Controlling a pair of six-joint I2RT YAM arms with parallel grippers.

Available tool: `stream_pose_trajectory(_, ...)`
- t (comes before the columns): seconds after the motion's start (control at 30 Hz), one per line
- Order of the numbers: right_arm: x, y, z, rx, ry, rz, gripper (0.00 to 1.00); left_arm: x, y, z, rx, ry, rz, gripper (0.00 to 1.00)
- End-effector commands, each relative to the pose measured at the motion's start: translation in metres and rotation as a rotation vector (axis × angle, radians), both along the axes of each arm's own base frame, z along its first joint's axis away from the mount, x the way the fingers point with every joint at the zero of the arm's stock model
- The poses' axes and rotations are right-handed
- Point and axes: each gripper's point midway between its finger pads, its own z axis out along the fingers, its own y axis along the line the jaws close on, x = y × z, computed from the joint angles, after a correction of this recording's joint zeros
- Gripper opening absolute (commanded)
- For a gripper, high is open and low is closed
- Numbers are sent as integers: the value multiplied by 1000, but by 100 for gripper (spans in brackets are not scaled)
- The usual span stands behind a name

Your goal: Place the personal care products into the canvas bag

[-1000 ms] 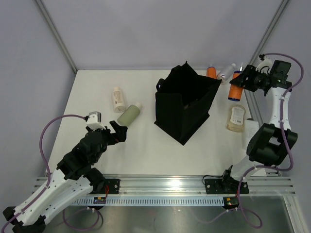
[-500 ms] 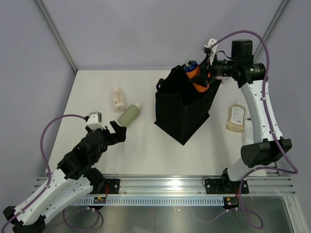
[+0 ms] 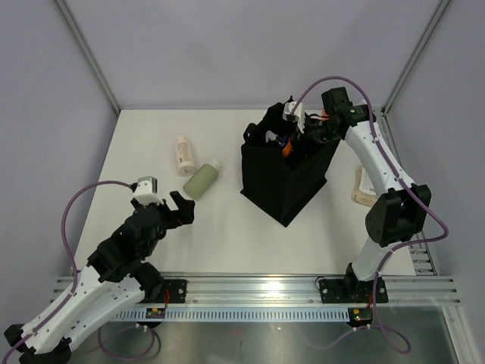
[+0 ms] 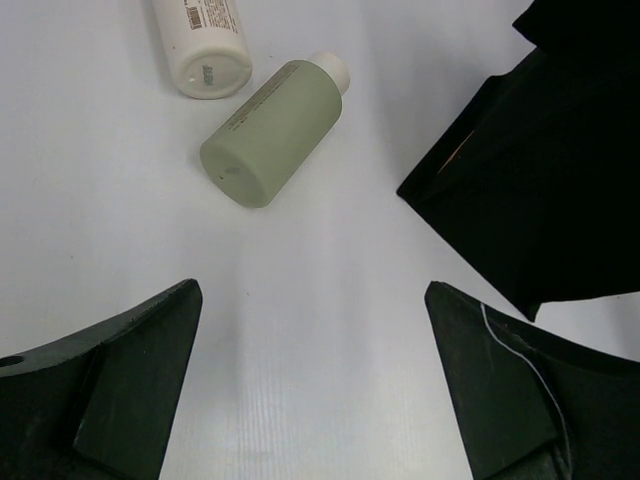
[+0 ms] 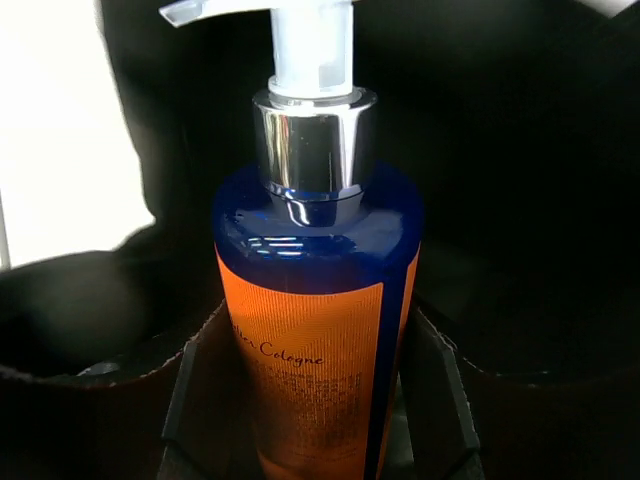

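The orange pump bottle (image 5: 315, 340) is inside the black bag (image 3: 284, 182); green bottle (image 3: 201, 179) and white bottle (image 3: 183, 154) lie left.

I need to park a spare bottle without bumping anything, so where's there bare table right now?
The table is bare between the canvas bag and the arm bases, and along the far edge behind the cream-white bottle. Crowded: right of the bag, with the right arm and amber bottle, and the bag's mouth, holding the orange bottle.
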Motion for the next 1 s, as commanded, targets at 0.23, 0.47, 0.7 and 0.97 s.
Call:
stream_pose_trajectory(0.23, -26, 25, -52, 47, 327, -70, 4, 15, -20, 9, 39, -91, -96, 99)
stream_pose_trajectory(0.47, -9, 20, -112, -114, 405, -213, 20, 36, -32, -7, 197, -69, -137, 99)
stream_pose_trajectory(0.7, -9, 12, -108, -159, 368, -232, 67, 75, -35, -17, 239, 11, -178, 99)
stream_pose_trajectory(0.97, -12, 2, -45, -147, 223, -193, 96, 132, -43, -60, 304, 229, -279, 99)
